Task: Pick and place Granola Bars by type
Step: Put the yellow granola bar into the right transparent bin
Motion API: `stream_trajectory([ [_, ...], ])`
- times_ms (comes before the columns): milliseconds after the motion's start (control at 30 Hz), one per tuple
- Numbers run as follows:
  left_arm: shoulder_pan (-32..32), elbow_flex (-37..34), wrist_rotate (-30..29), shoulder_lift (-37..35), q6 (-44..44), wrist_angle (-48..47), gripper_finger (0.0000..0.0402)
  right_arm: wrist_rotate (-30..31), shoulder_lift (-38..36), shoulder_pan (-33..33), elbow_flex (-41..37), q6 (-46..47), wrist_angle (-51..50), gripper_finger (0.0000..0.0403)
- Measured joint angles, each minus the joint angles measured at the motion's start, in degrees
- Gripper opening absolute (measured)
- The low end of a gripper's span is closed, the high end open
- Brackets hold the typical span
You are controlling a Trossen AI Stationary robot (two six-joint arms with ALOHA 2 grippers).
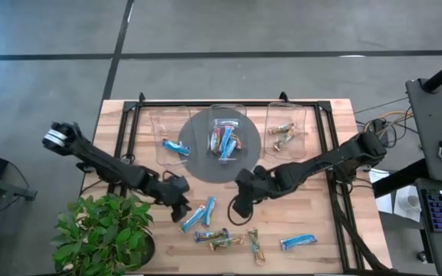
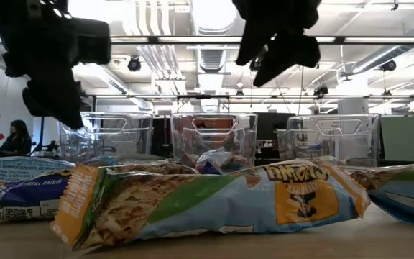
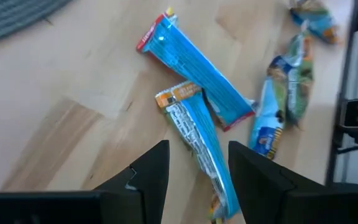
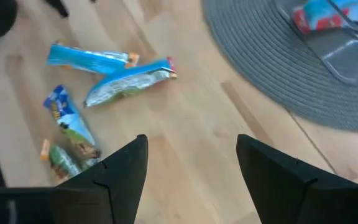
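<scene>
granola bars [image 1: 206, 221], blue or seemingly multicoloured wrappers, lie scattered on table [image 1: 328, 230].

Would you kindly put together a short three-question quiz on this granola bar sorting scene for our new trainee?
1. True or false: the left gripper is open, hovering above a blue bar on the table.
2. Which clear bin holds the most bars? A) left bin B) middle bin C) right bin
3. What lies under the middle bin?

Key
1. True. The left wrist view shows its fingers spread on either side of the bar, with nothing between them.
2. B. The left bin holds only one blue bar.
3. A round grey mat.
</scene>
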Motion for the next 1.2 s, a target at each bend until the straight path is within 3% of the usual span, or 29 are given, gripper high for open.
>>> stream_trajectory([
  [267,-1.1,7.9,6.1,12.7,-3.4,-0.5,0.0147,0.0,0.0,2.8,-1.6,4.8,-1.3,0.0235],
  [500,-3.1,15.5,4.8,20.1,-3.4,-13.7,0.0147,2.7,0.0,4.8,-1.7,5.3,-1.3,0.0235],
  [1067,-3.9,19.4,2.9,26.2,-5.9,-14.8,0.0146,4.5,0.0,4.9,-1.8,4.4,-2.9,0.0235],
  [1200,-3.9,19.4,2.8,26.0,-5.9,-15.5,0.0124,4.8,0.0,5.1,-1.9,4.2,-2.8,0.0235],
])
